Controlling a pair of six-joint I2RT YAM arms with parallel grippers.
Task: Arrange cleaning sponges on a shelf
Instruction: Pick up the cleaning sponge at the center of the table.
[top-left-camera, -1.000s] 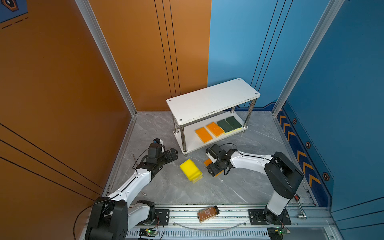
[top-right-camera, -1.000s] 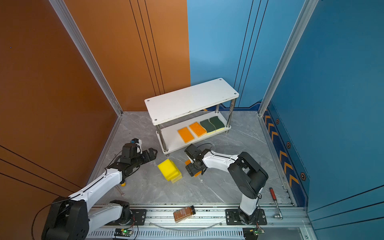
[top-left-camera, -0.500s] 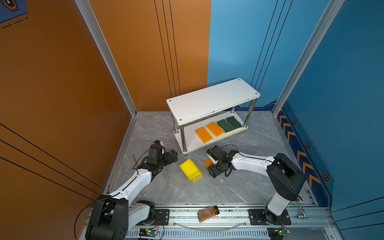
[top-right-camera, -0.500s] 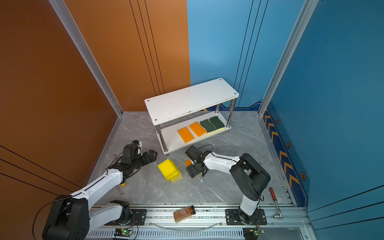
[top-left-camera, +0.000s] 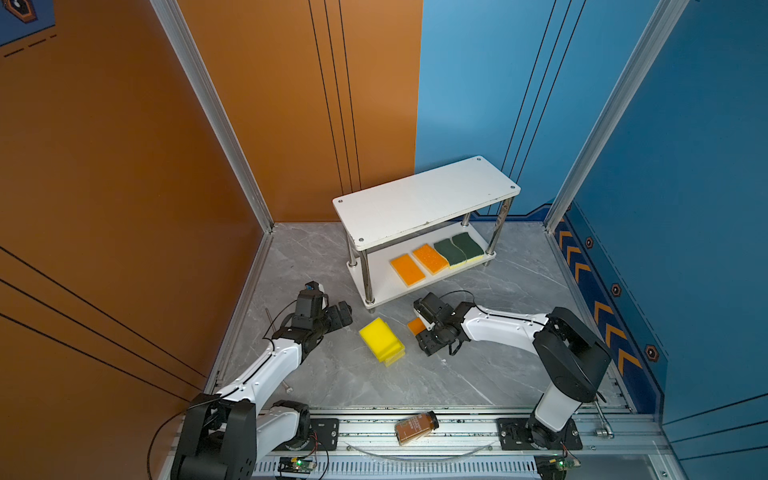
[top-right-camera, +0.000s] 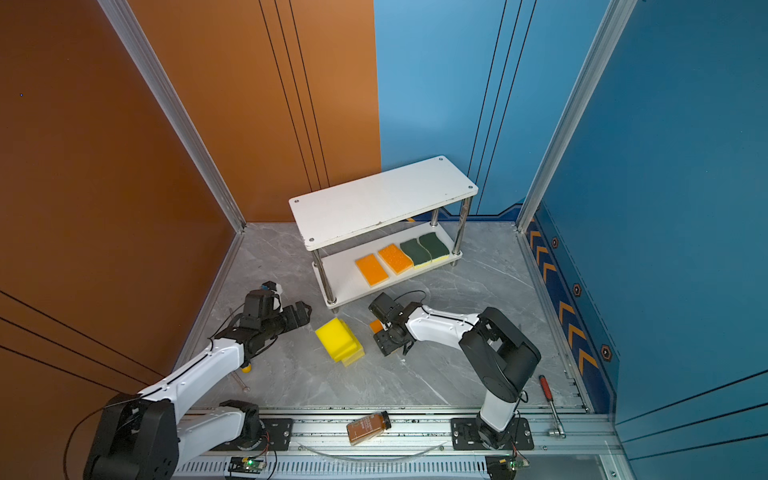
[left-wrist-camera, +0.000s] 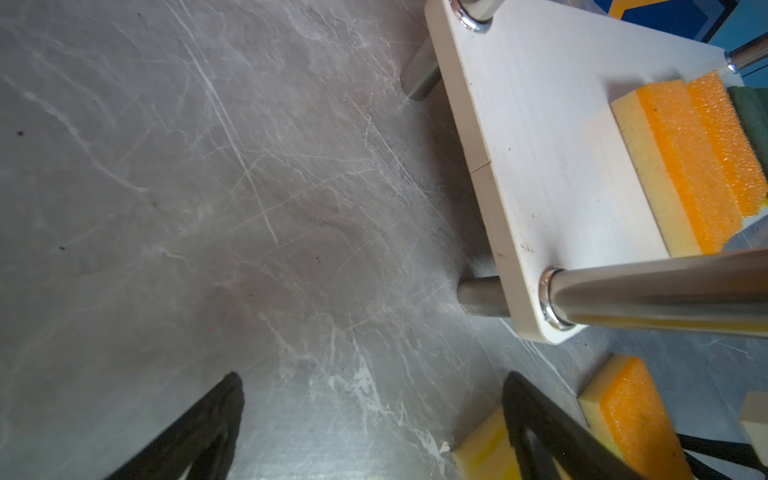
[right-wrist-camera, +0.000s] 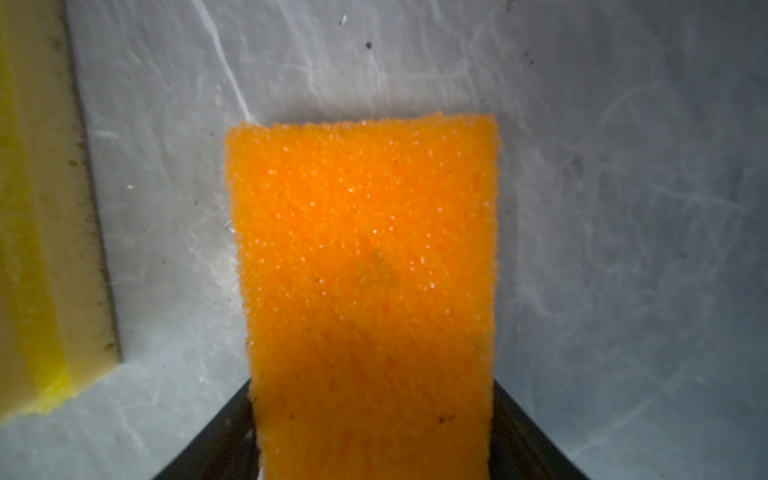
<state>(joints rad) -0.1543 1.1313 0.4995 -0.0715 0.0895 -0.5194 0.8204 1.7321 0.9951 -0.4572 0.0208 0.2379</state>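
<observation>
The shelf (top-left-camera: 424, 199) stands at the back of the floor. Its lower board (top-left-camera: 380, 282) carries two orange sponges (top-left-camera: 407, 269) (top-left-camera: 430, 258) and two green-topped sponges (top-left-camera: 459, 248) in a row. A third orange sponge (top-left-camera: 414, 325) (right-wrist-camera: 365, 270) lies on the floor in front of the shelf. My right gripper (top-left-camera: 423, 332) (right-wrist-camera: 372, 386) is closing on it, one finger against each long side. A stack of yellow sponges (top-left-camera: 381, 340) (top-right-camera: 337, 340) lies just to its left. My left gripper (top-left-camera: 344, 313) (left-wrist-camera: 372, 378) hangs open and empty over bare floor beside that stack.
A brown bottle (top-left-camera: 416, 427) lies on the front rail. A red-handled tool (top-right-camera: 546, 388) rests at the floor's front right. A yellow-tipped tool (top-right-camera: 246, 368) lies under my left arm. Walls close in the floor at left, back and right.
My right gripper's jaws have come in against the sides of the orange sponge on the floor. The left arm has barely moved.
</observation>
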